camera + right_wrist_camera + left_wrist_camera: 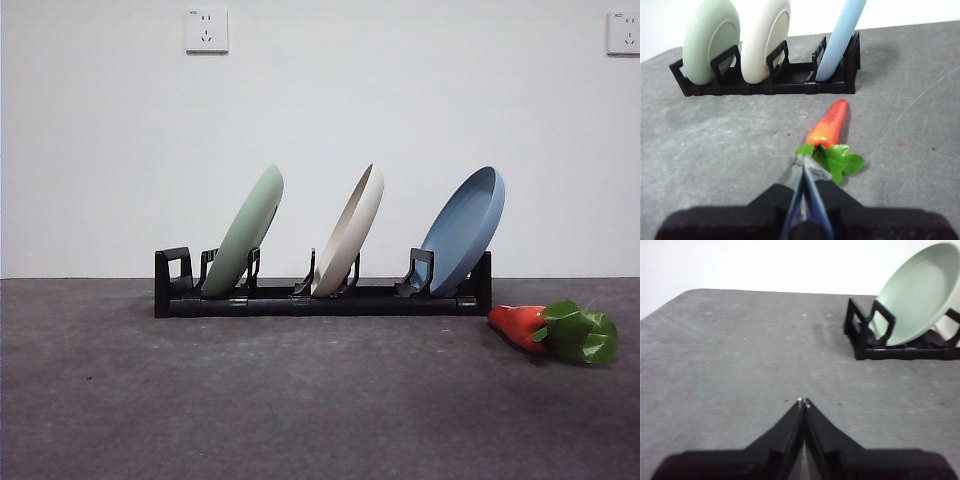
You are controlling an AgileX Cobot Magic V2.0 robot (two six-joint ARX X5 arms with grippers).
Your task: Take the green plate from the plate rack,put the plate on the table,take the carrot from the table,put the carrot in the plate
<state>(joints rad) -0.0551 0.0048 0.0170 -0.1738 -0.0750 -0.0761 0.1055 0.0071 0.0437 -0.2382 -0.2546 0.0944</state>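
The green plate [248,232] leans tilted in the plate rack [320,298], at the 9 o'clock end of the row, with a cream plate [350,232] in the middle and a blue plate [465,230] at the 3 o'clock end. The carrot [553,331] lies on the tabletop [300,400] just off the rack's blue-plate end. The left end effector [803,402] is clenched over bare tabletop; the right end effector [805,165], also clenched, sits near the carrot's leaves.

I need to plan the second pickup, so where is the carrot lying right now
In the front view the carrot lies flat on the table, low right, just past the plate rack end holding the blue plate, leafy top pointing away from the rack.
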